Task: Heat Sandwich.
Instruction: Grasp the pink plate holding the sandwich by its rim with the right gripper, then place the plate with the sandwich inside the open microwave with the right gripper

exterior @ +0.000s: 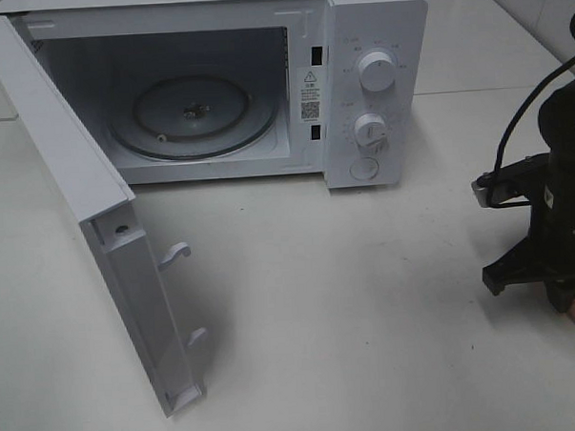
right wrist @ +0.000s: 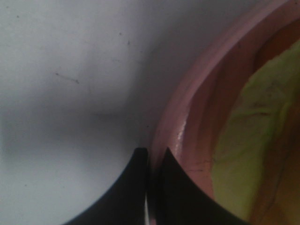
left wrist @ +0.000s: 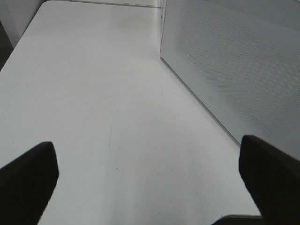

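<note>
Your right gripper [right wrist: 152,153] is closed on the rim of the pink plate [right wrist: 176,112], one finger outside the rim and one inside. In the high view this is at the table's 4 o'clock edge. The sandwich [right wrist: 255,140] lies on that plate, with its pale green-yellow filling showing just inside the rim. In the high view the arm hides it. Your left gripper [left wrist: 150,187] hangs wide open and empty over the table [left wrist: 93,93], beside the outer face of the door [left wrist: 234,70].

I judge the pinch to be the weak point. It holds one narrow spot of the rim, so the far side of the plate may sag on lifting. The sandwich reaches close to the rim and could slide off, so lift level and slowly.

The microwave [exterior: 375,40] sits at 11 o'clock with its door swung out toward 7 o'clock and its latch hooks [exterior: 175,254] pointing into your path. Swing wide of them. At the cavity, a plate carried low could catch the front lip. It could also land off-centre on the glass turntable [exterior: 192,115] and tip it.
</note>
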### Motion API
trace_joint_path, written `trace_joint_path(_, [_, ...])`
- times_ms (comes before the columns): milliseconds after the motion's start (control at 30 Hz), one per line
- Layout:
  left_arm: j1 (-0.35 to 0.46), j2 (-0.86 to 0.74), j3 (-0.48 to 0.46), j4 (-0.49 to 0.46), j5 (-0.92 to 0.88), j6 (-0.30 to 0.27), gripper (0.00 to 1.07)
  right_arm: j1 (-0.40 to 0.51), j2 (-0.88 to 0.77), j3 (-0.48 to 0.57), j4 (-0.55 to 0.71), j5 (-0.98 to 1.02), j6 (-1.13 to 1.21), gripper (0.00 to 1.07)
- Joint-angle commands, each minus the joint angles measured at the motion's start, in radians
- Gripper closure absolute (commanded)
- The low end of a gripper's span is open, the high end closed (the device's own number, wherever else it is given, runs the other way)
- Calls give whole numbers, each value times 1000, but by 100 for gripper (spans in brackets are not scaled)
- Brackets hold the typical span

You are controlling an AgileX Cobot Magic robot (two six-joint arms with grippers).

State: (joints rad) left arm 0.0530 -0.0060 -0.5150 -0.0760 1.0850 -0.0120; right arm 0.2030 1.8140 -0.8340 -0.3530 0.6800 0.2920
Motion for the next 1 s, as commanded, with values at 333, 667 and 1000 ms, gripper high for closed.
trace_joint_path(333, [-7, -15, 2, -2, -12, -3, 9, 4, -35, 2, -63, 27, 57, 107])
trace_joint_path(667, [-7, -15, 2, -2, -12, -3, 9, 104, -46, 2, -187, 107, 157, 107])
trace_joint_path(1000, [-7, -15, 2, -2, -12, -3, 9, 176, -85, 2, -190, 161, 157, 107])
